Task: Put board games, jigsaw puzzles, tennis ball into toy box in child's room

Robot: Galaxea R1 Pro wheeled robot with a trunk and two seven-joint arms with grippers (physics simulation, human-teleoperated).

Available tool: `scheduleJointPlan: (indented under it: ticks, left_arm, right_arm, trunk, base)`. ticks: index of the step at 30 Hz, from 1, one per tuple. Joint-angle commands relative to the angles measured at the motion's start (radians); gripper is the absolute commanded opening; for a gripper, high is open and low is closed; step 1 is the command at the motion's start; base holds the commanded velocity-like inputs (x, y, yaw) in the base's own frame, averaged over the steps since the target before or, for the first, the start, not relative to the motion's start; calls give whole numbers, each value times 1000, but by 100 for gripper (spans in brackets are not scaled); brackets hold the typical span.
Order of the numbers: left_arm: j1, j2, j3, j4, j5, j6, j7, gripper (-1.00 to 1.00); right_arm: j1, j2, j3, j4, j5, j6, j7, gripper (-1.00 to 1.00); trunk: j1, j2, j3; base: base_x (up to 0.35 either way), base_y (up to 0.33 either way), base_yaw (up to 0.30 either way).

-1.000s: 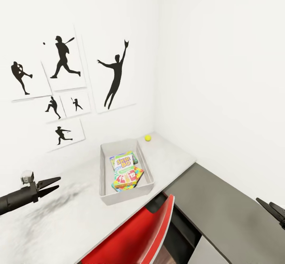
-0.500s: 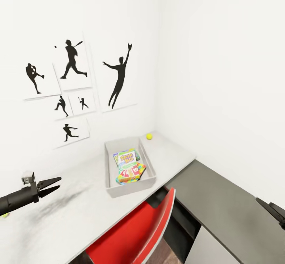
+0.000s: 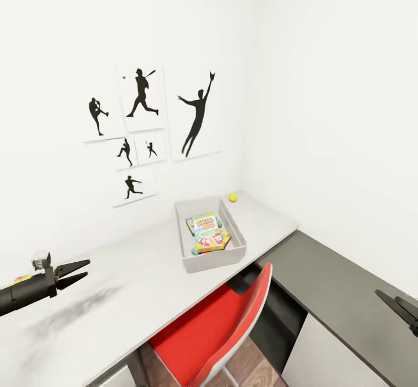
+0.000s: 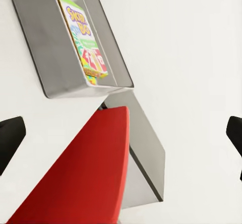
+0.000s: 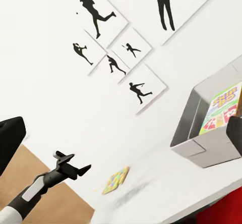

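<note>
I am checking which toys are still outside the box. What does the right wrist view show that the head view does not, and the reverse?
The right wrist view shows one jigsaw puzzle lying flat on the white table, near the open left gripper. The head view shows the tennis ball on the table beyond the toy box, and the red chair. Both show the toy box with the board games inside it, and the baseball silhouettes on the wall.

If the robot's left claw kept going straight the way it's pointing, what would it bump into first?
Probably the curved red chair back, which lies ahead of the open left gripper in its wrist view, nearer than the grey rectangular toy box. Depth is unclear, so it might pass above it.
</note>
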Motion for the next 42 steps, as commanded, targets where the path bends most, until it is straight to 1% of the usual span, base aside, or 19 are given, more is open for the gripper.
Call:
scheduleJointPlan:
  ticks: [1, 8, 15, 32, 42]
  left_arm:
    - [-1, 0, 0, 1, 0, 4, -3, 100]
    - [-1, 0, 0, 1, 1, 4, -3, 100]
    - [-1, -1, 0, 1, 1, 4, -3, 100]
    - [-1, -1, 0, 1, -1, 4, -2, 100]
    - [-1, -1, 0, 1, -2, 4, -1, 100]
  right_arm:
    - [0, 0, 0, -1, -5, 8, -1, 100]
    - [0, 0, 1, -1, -5, 8, -2, 100]
    - [0, 0, 2, -1, -5, 8, -2, 100]
    - [0, 0, 1, -2, -5, 8, -5, 100]
    - [0, 0, 2, -3, -5, 8, -6, 100]
  trunk:
    - [0, -2, -1]
    - [0, -2, 5]
    - [0, -2, 6]
    - [0, -2, 7]
    - [0, -2, 7]
  base:
    - [-157, 253, 219]
    - [-128, 264, 242]
    - [-98, 273, 260]
    - [-92, 274, 38]
    - [-58, 279, 246]
